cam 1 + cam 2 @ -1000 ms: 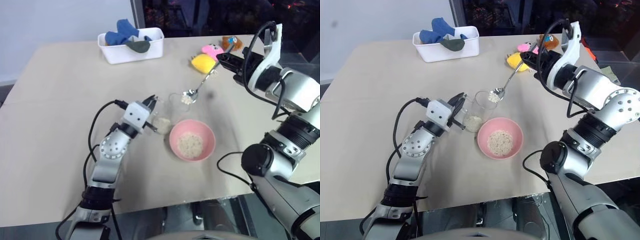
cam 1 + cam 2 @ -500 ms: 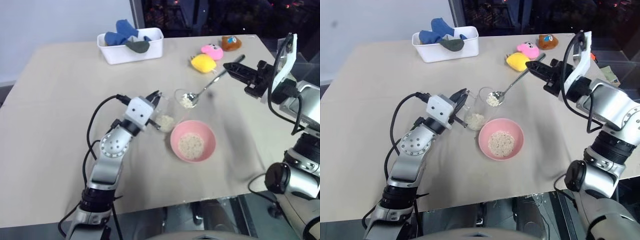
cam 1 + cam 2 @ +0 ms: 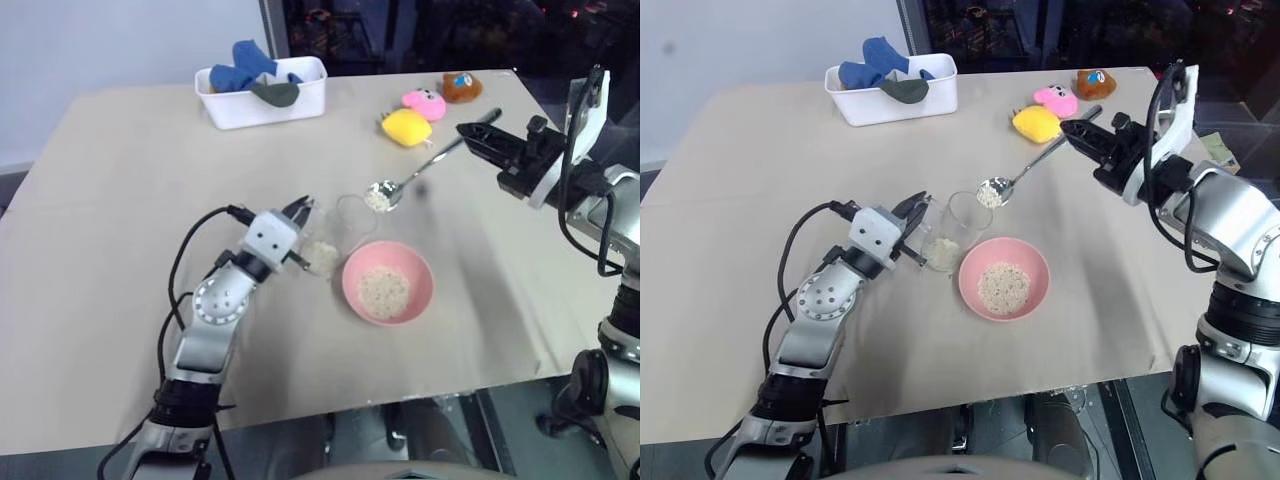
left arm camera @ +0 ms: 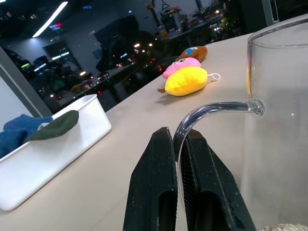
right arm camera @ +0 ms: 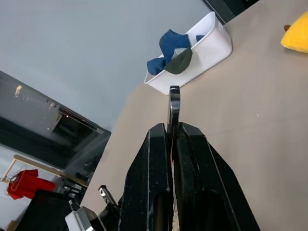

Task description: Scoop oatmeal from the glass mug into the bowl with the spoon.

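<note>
Beige table [image 3: 740,200]: my left gripper [image 4: 177,139] clenched on glass mug [image 3: 962,222] handle; right gripper [image 3: 1072,129] grasping spoon [image 3: 1020,172], oatmeal-loaded, above mug beside pink bowl [image 3: 1035,262].

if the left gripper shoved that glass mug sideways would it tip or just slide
The glass mug is taller than wide and nearly empty, with only a little oatmeal at its bottom, so it could probably tip. It looks like rigid, smooth glass, likely breakable. The left gripper pinches its thin handle, which should steady it.
</note>
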